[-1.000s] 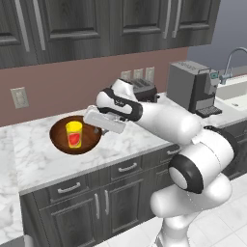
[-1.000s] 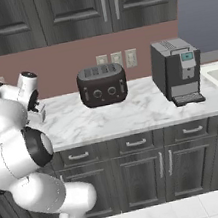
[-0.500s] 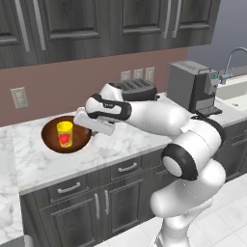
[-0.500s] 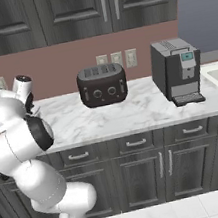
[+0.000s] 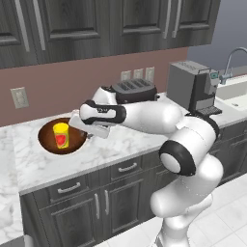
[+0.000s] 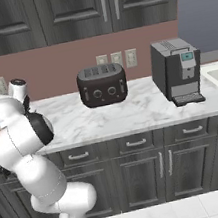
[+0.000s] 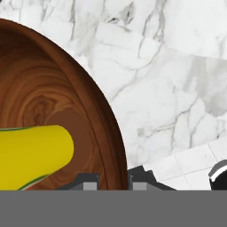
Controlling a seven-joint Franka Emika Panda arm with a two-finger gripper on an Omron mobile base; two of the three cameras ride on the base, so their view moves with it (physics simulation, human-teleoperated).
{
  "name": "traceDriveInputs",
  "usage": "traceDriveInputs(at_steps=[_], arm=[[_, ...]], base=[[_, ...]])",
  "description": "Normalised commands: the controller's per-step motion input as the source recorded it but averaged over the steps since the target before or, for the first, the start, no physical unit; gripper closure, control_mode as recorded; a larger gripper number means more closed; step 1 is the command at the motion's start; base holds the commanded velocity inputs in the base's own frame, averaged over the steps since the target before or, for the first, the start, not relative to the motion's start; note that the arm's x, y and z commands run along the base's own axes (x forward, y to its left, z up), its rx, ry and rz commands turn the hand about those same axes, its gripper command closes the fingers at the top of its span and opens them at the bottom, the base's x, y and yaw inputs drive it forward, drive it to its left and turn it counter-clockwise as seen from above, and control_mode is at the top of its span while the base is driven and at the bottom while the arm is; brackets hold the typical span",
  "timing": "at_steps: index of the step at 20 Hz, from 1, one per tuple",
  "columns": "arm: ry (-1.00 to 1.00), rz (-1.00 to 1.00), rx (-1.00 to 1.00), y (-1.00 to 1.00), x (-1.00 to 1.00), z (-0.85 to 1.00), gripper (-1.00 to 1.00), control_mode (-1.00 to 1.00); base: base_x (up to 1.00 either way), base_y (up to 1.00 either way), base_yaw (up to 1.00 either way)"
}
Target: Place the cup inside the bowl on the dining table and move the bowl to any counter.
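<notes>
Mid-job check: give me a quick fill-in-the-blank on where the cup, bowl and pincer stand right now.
1. The cup stands inside the ____.
2. The bowl is held above the marble ____.
3. The pincer is closed on the bowl's ____.
4. The black appliance beside the coffee machine is a ____.

Missing words: bowl; counter; rim; toaster

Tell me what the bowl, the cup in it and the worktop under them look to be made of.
Bowl: apparently wood, dark reddish-brown, with ring-like grain and a soft sheen in the hand view. Cup: smooth, opaque yellow with a red mark, possibly plastic or glazed ceramic; the look leaves it open. Counter: white-grey veined, polished, marble-like stone.
</notes>
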Motion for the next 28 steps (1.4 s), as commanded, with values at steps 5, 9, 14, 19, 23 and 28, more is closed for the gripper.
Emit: traceDriveInputs(at_steps=[5, 9, 14, 19, 23, 28], arm=[[0.00, -0.10, 0.00, 0.07, 0.19, -0.26, 1.00, -1.00], [0.00, -0.10, 0.00, 0.07, 0.14, -0.22, 1.00, -1.00], [0.00, -0.10, 0.00, 0.07, 0.07, -0.25, 1.00, -1.00], [0.00, -0.09, 0.00, 0.03, 0.00, -0.17, 1.00, -1.00], [0.00, -0.08, 0.00, 0.08, 0.00, -0.16, 1.00, -1.00], [0.00, -0.08, 0.00, 0.07, 0.04, -0.10, 1.00, -1.00]], base=[[0.00, 0.00, 0.00], [0.00, 0.00, 0.00], [0.00, 0.00, 0.00], [0.00, 0.00, 0.00], [0.00, 0.00, 0.00], [0.00, 0.00, 0.00]])
